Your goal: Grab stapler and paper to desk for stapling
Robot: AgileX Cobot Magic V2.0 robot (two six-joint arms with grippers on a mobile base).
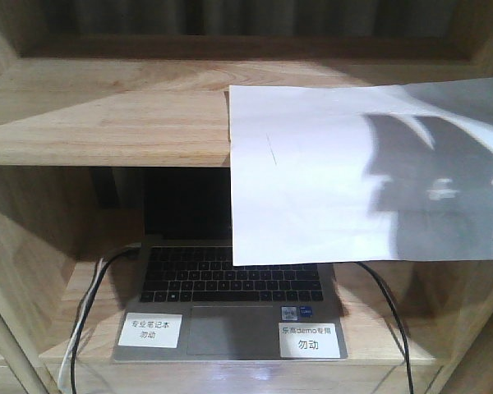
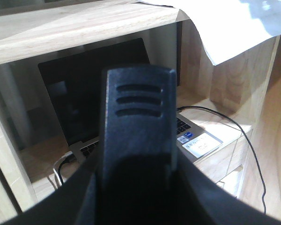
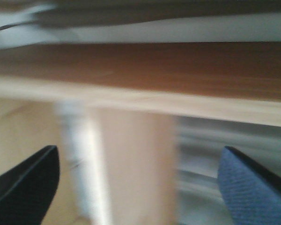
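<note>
The paper (image 1: 353, 172), a large white sheet, lies on the upper shelf and droops over its front edge, in front of the laptop screen. An arm's shadow falls on its right half. In the left wrist view the paper (image 2: 234, 28) shows at top right. A black stapler (image 2: 138, 108) with three grooves at its end fills the left wrist view, and my left gripper (image 2: 138, 187) is shut on it. My right gripper (image 3: 136, 154) is open with nothing between its fingers, close under a wooden board; that view is blurred. The desk is out of view.
A pale wood shelf unit (image 1: 107, 123) fills the front view. An open laptop (image 1: 230, 295) with two white labels sits on its lower shelf. Black and white cables (image 1: 82, 320) run down at both sides of the laptop.
</note>
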